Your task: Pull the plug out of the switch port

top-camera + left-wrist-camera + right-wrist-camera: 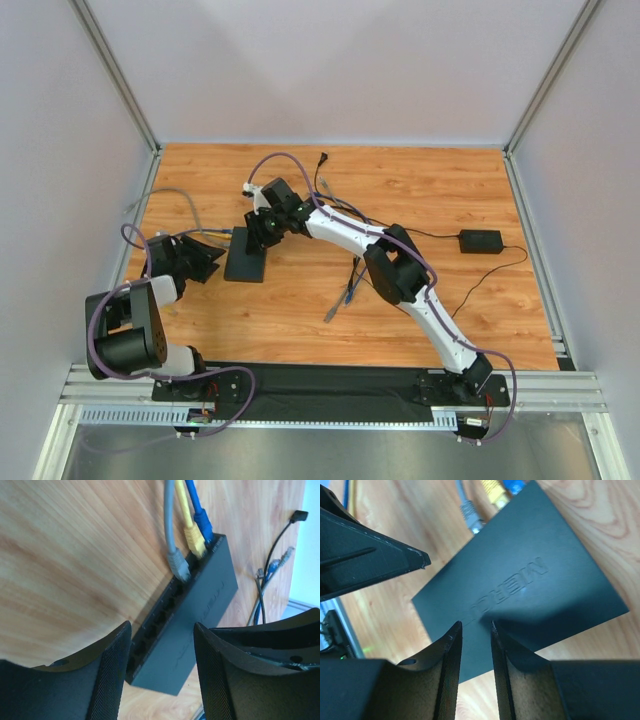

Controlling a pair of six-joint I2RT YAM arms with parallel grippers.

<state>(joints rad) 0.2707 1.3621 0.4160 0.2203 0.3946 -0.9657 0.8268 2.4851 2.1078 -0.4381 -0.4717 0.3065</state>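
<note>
The switch is a flat black box lying on the wooden table. Its port edge carries a grey plug, a yellow plug and a blue plug at the far end. My left gripper is open wide, low at the switch's near end, with the box's corner showing between its fingers. My right gripper hovers over the switch's lettered top, jaws a narrow gap apart and nothing between them. The plugs lie beyond it.
A black adapter brick with its thin cable sits at the right. Loose network cables trail across the middle of the table, also seen past the switch. White walls and metal rails enclose the tabletop.
</note>
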